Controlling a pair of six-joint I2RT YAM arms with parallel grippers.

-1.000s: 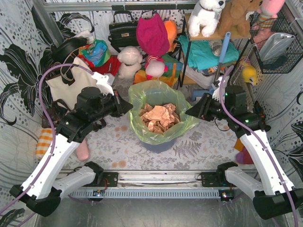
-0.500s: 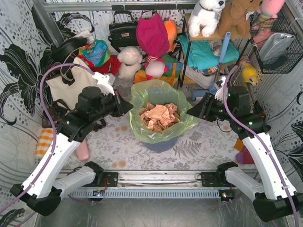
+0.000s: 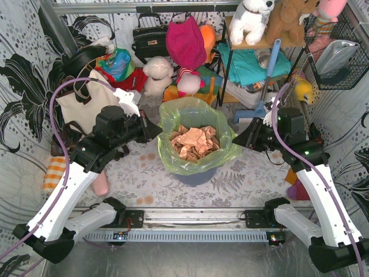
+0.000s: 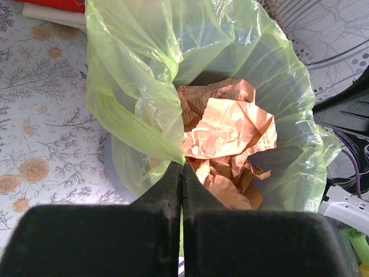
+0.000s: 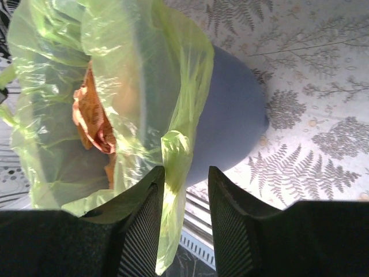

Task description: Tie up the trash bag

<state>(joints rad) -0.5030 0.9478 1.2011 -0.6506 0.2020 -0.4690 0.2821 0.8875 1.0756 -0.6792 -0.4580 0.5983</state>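
1. Floral-print table (image 3: 144,187) carries the work, roughly mid-surface.
2. Left gripper (image 4: 182,168): jaws clamped flat on a thin fold of the trash bag (image 4: 132,69) rim. Risk: film slips out or tears under pull.
3. Right gripper (image 5: 185,173): jaws narrowly apart, bag flap hanging between, unpinched. Risk: closing misses it.
4. Bag lines the blue-grey bin (image 3: 199,176), mid-table; uneven lift could tip bin, spill tan scraps (image 3: 193,143).

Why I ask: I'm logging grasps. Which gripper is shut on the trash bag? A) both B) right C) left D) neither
C: the left gripper is pinched shut on a fold of the trash bag, while the right gripper stands open with a flap of the bag hanging between its jaws.
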